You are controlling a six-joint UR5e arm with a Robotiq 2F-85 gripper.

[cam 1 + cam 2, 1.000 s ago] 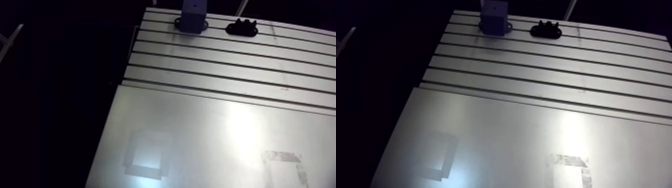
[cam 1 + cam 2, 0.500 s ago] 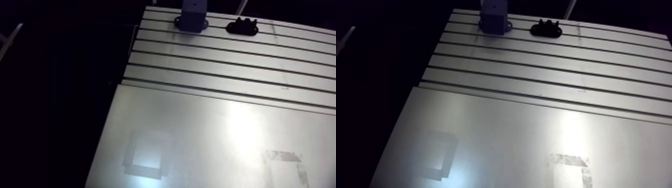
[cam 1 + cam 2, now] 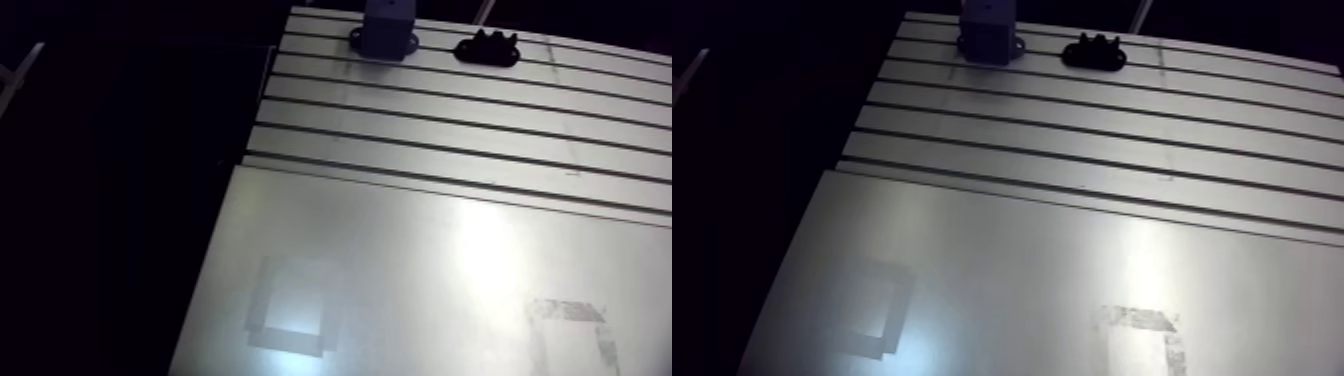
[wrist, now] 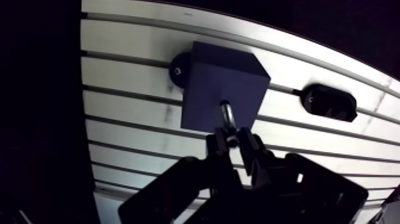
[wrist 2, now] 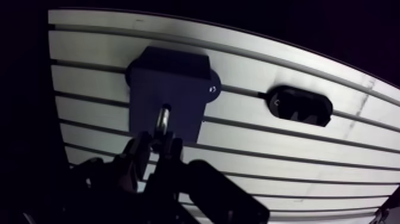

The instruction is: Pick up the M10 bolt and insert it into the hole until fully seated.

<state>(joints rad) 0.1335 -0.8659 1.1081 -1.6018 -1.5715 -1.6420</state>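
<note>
While claw (image 4: pixel 233 142) clamps M10 bolt (image 4: pixel 226 113), its shank juts ahead over dark block (image 4: pixel 221 74).

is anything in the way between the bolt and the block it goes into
Nothing visible. The bolt, held in the jaws, points at the dark block with no object between them. The black piece lies well off to one side.

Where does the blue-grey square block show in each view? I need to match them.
Arm view: blue-grey square block at the far edge of the slotted aluminium table.
Wrist view: just ahead of the pincer, whose shiny metal bolt points at it.
Shared landmark: the black oval holder beside it.
</note>
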